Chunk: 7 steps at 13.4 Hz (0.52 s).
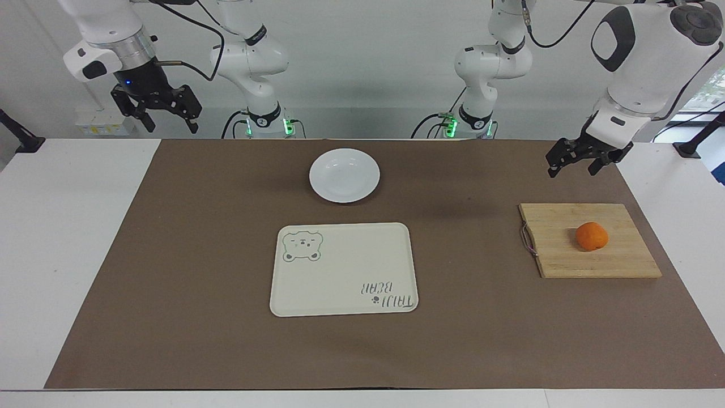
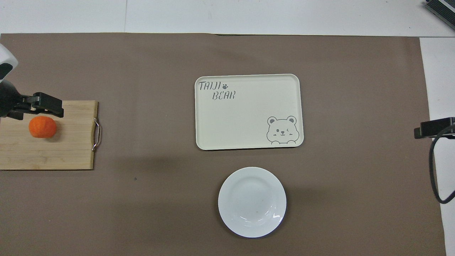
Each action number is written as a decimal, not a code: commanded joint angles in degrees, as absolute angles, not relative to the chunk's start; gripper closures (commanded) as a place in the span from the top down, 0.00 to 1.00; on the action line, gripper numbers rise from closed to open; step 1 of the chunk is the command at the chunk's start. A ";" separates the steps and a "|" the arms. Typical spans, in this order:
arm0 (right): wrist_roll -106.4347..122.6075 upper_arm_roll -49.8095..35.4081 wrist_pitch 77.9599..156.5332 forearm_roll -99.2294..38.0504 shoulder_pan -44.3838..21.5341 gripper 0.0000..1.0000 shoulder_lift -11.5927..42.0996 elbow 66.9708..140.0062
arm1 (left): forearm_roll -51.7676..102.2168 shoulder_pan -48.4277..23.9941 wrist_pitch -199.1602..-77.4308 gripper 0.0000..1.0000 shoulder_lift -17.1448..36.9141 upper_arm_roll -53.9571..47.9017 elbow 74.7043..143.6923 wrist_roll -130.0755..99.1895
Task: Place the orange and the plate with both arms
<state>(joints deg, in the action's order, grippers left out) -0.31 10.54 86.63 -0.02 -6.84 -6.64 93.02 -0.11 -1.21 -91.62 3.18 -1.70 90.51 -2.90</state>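
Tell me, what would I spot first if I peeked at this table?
Probably the orange, sitting on a wooden board toward the left arm's end of the table. Next, the cream tray with a bear drawing in the middle, and the white plate just nearer the robots.

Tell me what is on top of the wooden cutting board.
Only the orange rests on the cutting board. In the overhead view the left gripper, raised above, covers a strip of the board.

The cutting board [image 2: 46, 149] and right gripper [image 2: 435, 127] are cut off overhead.
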 commanded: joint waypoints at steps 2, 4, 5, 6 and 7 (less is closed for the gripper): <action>0.71 10.20 87.10 0.26 -6.06 1.00 -6.68 93.43 | 0.44 -1.67 -90.44 1.00 3.43 -1.41 90.26 -2.37; 0.62 10.20 87.10 0.26 -6.15 1.00 -6.68 93.43 | 0.53 -1.58 -91.49 1.00 3.43 -1.41 90.18 -2.29; 0.70 10.20 87.10 0.26 -6.15 1.00 -6.68 93.43 | 0.53 -1.58 -91.58 1.00 3.43 -1.41 90.18 -2.29; 0.79 10.20 87.19 0.18 -6.07 1.00 -6.68 93.43 | 0.53 -1.58 -91.58 1.00 3.43 -1.41 90.18 -2.20; 0.79 10.28 87.01 0.09 -5.98 1.00 -6.68 93.51 | 0.53 -1.58 -91.67 1.00 3.43 -1.41 90.26 -2.20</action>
